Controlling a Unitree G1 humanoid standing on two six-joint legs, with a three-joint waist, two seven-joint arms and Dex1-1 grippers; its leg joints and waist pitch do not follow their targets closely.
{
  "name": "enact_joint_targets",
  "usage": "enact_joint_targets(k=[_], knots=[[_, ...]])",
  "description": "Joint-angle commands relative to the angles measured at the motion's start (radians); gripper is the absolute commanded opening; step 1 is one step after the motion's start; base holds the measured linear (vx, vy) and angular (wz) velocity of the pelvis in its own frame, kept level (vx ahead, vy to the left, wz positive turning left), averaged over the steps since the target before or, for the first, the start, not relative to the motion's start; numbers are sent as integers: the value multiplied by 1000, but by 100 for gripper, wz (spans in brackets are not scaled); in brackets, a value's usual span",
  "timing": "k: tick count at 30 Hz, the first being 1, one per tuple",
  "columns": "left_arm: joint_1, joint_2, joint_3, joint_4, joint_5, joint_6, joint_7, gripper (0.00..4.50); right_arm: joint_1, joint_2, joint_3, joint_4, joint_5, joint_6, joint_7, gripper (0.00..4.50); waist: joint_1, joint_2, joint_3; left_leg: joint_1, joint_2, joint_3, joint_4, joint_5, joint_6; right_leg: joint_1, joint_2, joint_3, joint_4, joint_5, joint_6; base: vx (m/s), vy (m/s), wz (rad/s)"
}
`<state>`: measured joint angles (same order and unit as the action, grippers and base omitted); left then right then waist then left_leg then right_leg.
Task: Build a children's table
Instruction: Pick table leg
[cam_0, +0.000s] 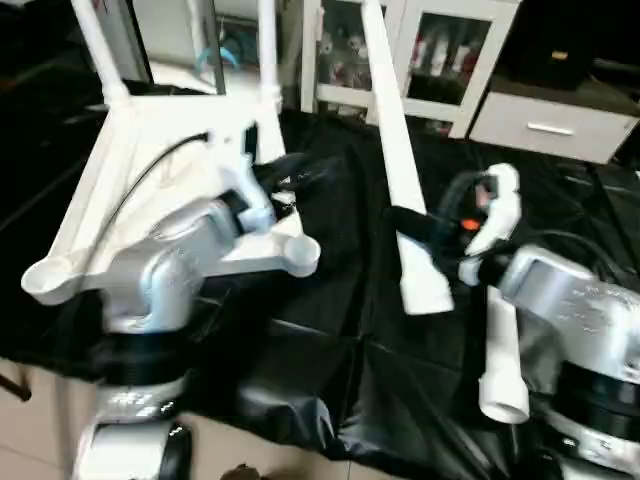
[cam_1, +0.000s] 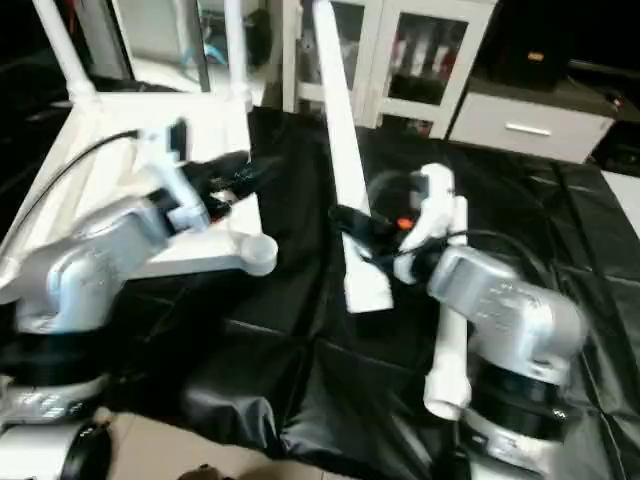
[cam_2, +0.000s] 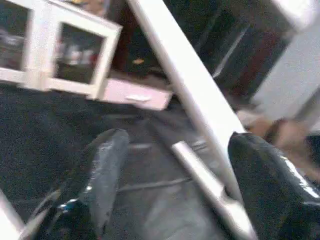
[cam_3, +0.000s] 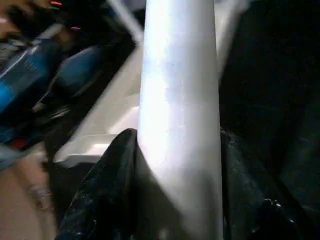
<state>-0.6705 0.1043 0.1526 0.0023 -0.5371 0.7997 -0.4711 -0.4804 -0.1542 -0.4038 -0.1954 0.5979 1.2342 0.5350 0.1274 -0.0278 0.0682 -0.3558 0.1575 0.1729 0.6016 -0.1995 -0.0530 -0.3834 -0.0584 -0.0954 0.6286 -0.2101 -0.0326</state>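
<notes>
The white table top (cam_0: 130, 130) lies upside down on the left, ribbed side up. Two legs (cam_0: 266, 50) stand in its far corners, and the near right socket (cam_0: 300, 255) is empty. My left gripper (cam_0: 290, 170) hovers open at the top's right edge; in the left wrist view its fingers (cam_2: 100, 165) stand wide apart with nothing between them. My right gripper (cam_0: 415, 225) is shut on a long white leg (cam_0: 395, 130) that leans up and away, its wide end on the cloth. In the right wrist view that leg (cam_3: 180, 110) sits between both fingers. Another leg (cam_0: 500, 350) lies beside my right forearm.
A black cloth (cam_0: 340, 330) covers the work table, and its front edge drops to the floor near me. A white glass-door cabinet (cam_0: 440, 50) and a white drawer unit (cam_0: 550, 120) stand behind the table.
</notes>
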Motion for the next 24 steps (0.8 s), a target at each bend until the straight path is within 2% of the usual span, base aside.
enact_joint_targets(k=[1,2,6,7,9,13,19,24], knots=[[-35,-14,24,12,-34,24,21,393,5,-23,-18,-35,41,5,38,181,6,-2,-77,4,77,-28,-62,-26,29,62,-115,76,-66,-19,-203,0,0,0],[-71,-46,51,28,-75,50,37,415,14,-48,-10,-46,63,4,70,181,9,-9,-74,2,74,-26,-60,-36,31,64,-116,76,-73,-62,-195,0,0,0],[-122,-97,108,30,-188,133,62,445,27,-75,2,-63,99,-2,112,181,14,-9,-72,2,74,-27,-60,-38,30,61,-116,75,-79,-125,-175,0,0,0],[-127,-102,110,34,-202,152,69,445,31,-82,9,-66,106,-7,120,181,17,-5,-73,2,73,-27,-59,-40,33,60,-116,74,-83,-144,-170,0,0,0],[-130,-104,109,37,-208,163,73,445,33,-86,14,-67,110,-10,125,181,18,-7,-72,4,74,-28,-61,-43,32,58,-113,73,-86,-161,-158,0,0,0],[-126,-97,78,67,-152,162,95,449,42,-98,32,-75,122,-26,130,181,22,-4,-75,5,76,-31,-63,-38,27,57,-111,73,-87,-160,-125,0,0,0],[-142,-120,106,66,-206,180,131,450,65,-129,97,-100,95,-59,135,181,23,-5,-77,1,77,-32,-62,-18,28,59,-114,73,-80,-92,-150,0,0,0],[-151,-147,112,87,-212,167,143,450,80,-152,193,-123,21,-141,112,181,24,-3,-75,-1,77,-31,-62,-36,25,59,-115,73,-85,-123,-147,0,0,0]])
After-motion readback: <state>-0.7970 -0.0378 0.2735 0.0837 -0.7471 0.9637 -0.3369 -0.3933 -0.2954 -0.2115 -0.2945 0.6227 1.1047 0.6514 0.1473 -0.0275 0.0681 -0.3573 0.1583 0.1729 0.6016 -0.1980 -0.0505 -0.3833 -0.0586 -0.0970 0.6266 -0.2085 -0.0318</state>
